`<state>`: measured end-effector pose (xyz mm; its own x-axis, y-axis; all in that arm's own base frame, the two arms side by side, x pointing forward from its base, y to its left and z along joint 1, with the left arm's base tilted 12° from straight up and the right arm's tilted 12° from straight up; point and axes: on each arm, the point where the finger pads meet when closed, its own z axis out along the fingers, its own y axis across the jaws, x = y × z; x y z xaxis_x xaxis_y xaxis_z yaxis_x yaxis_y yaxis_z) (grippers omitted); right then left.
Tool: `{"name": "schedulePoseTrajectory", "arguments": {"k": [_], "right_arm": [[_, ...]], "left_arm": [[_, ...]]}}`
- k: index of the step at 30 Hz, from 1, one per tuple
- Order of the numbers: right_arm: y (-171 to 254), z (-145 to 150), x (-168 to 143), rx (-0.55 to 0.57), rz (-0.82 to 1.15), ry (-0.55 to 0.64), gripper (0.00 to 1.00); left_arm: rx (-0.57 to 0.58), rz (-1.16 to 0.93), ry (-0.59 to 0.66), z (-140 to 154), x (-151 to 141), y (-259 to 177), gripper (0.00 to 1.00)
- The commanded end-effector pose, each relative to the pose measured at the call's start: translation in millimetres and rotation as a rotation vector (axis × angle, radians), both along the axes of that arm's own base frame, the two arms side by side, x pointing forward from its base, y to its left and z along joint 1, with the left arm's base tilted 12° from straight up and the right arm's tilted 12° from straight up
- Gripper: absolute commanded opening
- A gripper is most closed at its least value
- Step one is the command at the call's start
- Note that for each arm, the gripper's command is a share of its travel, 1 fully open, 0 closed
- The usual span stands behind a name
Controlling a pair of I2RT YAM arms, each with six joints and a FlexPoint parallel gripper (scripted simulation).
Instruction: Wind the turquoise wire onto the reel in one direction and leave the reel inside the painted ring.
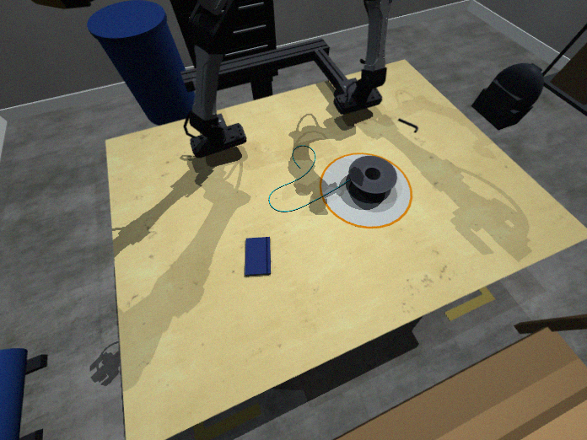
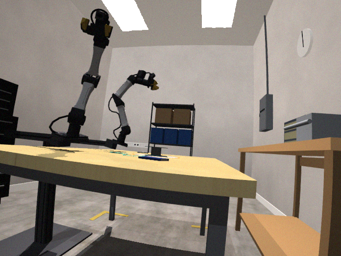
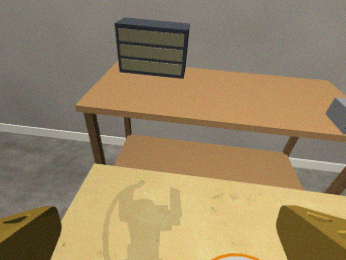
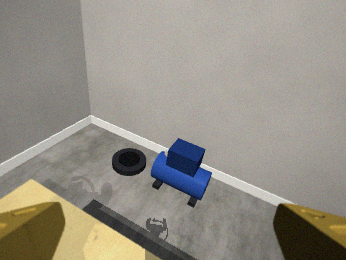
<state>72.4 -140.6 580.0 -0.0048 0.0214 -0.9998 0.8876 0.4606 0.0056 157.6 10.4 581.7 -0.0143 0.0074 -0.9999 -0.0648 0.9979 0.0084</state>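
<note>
Our right arm stretches steeply upward, its open right hand [image 2: 96, 27] [image 4: 169, 212] high above the tabletop [image 1: 303, 303] [image 2: 137, 168]. Beyond, the reel [image 1: 385, 177] [image 2: 156, 151] lies flat inside the painted ring [image 1: 411, 194] [image 2: 177, 157], turquoise wire [image 1: 284, 211] [image 2: 118, 152] trailing out. Farther, our left arm bends forward, left hand [image 2: 155, 85] [image 3: 169, 220] open.

Dark-blue notebook [image 1: 257, 256] [image 2: 153, 158] flat, lower than both grippers. Black hex key [image 1: 408, 123] likewise lower. Beyond right gripper [image 1: 61, 2] [image 2: 96, 27] [image 4: 170, 230]: blue compressor [image 1: 12, 393] [image 4: 181, 175] on floor, black tyre [image 4: 129, 171] near it. Beyond left gripper [image 2: 155, 85] [image 3: 170, 232]: wooden bench [image 1: 474, 402] [image 2: 278, 147] [image 3: 225, 95] bearing drawer unit [image 2: 289, 134] [image 3: 151, 50], grey box [image 2: 326, 126] [image 3: 340, 116].
</note>
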Motion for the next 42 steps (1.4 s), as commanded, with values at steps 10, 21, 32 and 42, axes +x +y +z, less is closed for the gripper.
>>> {"name": "schedulePoseTrajectory", "arguments": {"k": [10,21,32,42], "right_arm": [[-7,6,-33,-0.022,-0.22,-0.002,1.0],[-10,6,-51,-0.022,-0.337,-0.001,1.0],[-12,6,-62,-0.022,-0.41,0.0,1.0],[-12,6,-68,-0.022,-0.448,0.0,1.0]], "left_arm": [[-0.008,-0.041,-0.014,4,-5,-7,1.0],[-0.008,-0.053,-0.014,4,-5,-9,1.0],[-0.008,-0.06,-0.014,4,-5,-10,1.0],[-0.008,-0.064,-0.014,4,-5,-10,1.0]]}}
